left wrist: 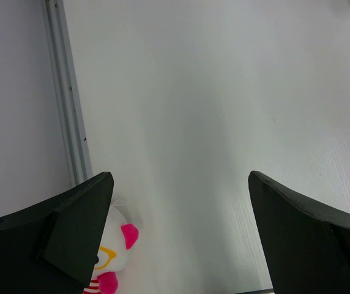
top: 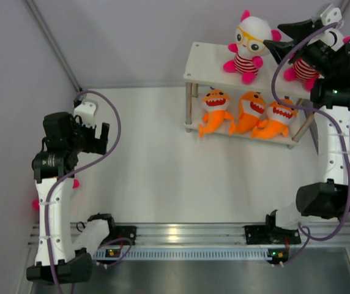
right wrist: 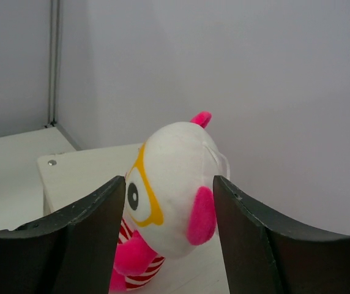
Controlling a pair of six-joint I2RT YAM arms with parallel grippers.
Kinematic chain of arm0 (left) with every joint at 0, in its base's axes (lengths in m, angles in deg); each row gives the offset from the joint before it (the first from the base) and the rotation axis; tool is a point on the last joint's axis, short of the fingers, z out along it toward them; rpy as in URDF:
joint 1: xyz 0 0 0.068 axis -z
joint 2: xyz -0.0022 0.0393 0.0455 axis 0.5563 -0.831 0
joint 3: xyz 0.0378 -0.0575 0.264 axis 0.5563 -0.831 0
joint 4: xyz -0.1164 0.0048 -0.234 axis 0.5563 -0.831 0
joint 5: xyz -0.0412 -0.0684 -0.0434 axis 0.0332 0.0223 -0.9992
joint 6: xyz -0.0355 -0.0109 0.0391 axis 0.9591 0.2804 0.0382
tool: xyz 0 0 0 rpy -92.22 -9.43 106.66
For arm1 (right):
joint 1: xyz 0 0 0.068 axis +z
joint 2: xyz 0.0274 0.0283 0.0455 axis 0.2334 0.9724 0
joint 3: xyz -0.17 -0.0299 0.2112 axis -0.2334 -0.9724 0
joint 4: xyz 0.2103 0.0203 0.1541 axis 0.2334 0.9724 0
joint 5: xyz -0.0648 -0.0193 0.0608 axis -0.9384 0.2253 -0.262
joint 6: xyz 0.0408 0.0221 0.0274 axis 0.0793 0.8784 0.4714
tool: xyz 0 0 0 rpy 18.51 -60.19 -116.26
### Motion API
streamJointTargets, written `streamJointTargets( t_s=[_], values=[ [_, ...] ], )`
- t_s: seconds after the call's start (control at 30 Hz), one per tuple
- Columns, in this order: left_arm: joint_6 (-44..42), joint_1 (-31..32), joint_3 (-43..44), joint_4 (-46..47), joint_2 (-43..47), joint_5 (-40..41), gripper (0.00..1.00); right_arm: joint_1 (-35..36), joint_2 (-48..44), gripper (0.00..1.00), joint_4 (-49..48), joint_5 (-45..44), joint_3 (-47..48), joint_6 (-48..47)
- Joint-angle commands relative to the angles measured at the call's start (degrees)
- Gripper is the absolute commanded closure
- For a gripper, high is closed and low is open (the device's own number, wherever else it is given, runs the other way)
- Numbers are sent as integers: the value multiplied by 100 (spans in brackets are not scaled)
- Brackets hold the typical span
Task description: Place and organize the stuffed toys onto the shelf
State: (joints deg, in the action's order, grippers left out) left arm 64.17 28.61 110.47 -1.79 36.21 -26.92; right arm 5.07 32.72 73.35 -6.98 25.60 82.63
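The shelf stands at the back right. One white-headed doll sits on its top board. Three orange sharks lie side by side on the lower tier. A second doll sits on the top board at the right end, its striped body showing under my right gripper. My right gripper stands open with its fingers close to the first doll's head. My left gripper hangs wide open over the bare table. A third doll lies below its left finger, mostly hidden.
Grey walls close the table at the left and back, with a metal rail along the left wall. The third doll shows only as pink bits beside the left arm. A metal strip runs along the near edge between the arm bases.
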Motion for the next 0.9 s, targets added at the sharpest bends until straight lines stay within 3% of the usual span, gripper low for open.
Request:
streamJointTargets(
  t_s=[0.0, 0.37, 0.57, 0.87],
  values=[
    [-6, 1, 151, 50, 41, -68, 2, -80, -219, 40, -128, -60, 11, -83],
    [-32, 9, 159, 58, 41, -15, 2, 7, -105, 40, 38, -429, -67, -4],
    [-32, 9, 238, 49, 32, 38, 2, 1051, 35, 39, 1786, -1992, -120, -1591],
    [-85, 1, 265, 6, 23, 73, 2, 1502, 203, 42, 1911, -2530, 99, -1498]
  ],
)
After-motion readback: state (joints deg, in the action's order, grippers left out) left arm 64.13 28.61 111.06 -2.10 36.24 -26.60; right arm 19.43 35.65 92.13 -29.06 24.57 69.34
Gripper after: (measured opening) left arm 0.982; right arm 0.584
